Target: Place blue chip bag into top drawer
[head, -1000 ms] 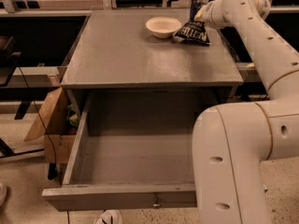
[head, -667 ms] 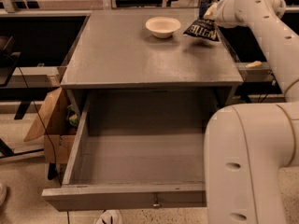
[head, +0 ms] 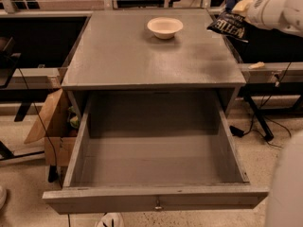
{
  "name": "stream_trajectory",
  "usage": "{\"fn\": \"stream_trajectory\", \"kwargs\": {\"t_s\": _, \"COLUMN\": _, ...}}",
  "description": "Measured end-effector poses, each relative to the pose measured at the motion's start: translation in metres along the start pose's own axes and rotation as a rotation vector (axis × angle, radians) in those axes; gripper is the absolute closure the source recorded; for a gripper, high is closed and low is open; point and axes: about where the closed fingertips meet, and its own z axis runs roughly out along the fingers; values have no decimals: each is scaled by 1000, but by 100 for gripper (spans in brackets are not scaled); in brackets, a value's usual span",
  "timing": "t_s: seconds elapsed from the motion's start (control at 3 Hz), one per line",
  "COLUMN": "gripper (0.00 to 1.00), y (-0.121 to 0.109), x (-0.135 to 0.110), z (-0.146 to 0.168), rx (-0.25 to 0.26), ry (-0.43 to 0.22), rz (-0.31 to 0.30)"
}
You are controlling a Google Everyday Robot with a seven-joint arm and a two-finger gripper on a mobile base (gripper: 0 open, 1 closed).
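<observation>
The blue chip bag [head: 228, 26], dark with white lettering, hangs in the air at the cabinet top's far right edge. My gripper [head: 238, 6] holds it from the right side at the top right, with the white arm [head: 277, 11] reaching in from the right. The top drawer [head: 156, 197] is pulled fully out towards the camera, and its grey floor is bare. A small knob [head: 157, 205] sits in the middle of its front panel. The bag is behind and to the right of the drawer opening.
A cream bowl [head: 164, 26] stands on the grey cabinet top [head: 142, 56] at the back middle. A cardboard box [head: 52, 126] leans by the cabinet's left side. Dark desks flank both sides. My white body [head: 289, 188] fills the bottom right corner.
The chip bag has left the cabinet top and moved right with the gripper, now hanging past the right edge. The view has not moved.
</observation>
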Motion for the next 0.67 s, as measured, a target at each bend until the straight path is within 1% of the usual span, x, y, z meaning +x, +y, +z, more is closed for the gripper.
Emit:
{"fn": "stream_trajectory", "kwargs": {"t_s": 0.33, "gripper": 100, "y": 11, "x": 13, "z": 3, "rx": -47, "ry": 17, "rz": -7}}
{"fn": "stream_trajectory", "kwargs": {"t_s": 0.67, "gripper": 100, "y": 11, "x": 13, "z": 3, "rx": -47, "ry": 17, "rz": -7}}
